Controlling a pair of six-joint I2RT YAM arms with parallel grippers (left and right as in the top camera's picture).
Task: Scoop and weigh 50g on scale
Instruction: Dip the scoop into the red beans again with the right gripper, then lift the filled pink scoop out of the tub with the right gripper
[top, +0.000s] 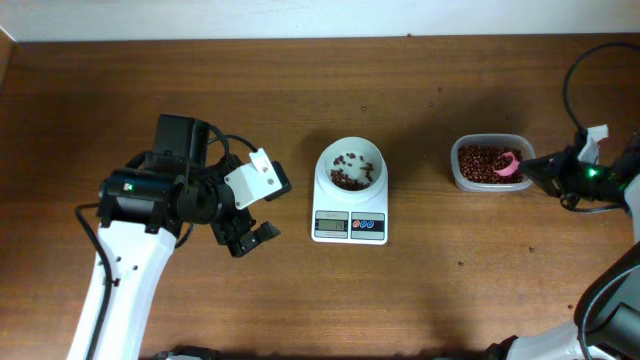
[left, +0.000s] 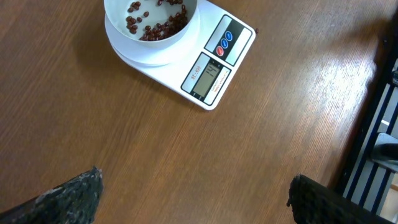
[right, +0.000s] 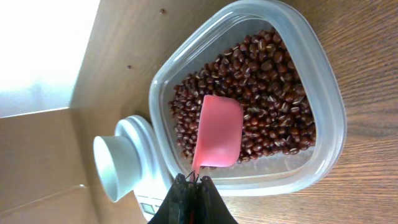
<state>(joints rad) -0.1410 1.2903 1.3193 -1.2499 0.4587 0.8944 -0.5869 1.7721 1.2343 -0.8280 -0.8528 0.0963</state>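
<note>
Pink scoop (right: 219, 132) pinched by right fingers (right: 180, 202), inside tub (right: 333, 106).

The left arm comes in from the lower left edge, its white link angled up toward a black wrist. The left gripper (top: 250, 212) points right, toward the middle, and its jaws stand wide apart. In the left wrist view its two dark fingertips (left: 68, 196) sit at the bottom corners.

The right arm comes in from the right edge, with a green light on its black wrist. The right gripper (top: 532, 172) points left, its jaws pressed together on the thin handle of a pink scoop (right: 219, 132).
</note>
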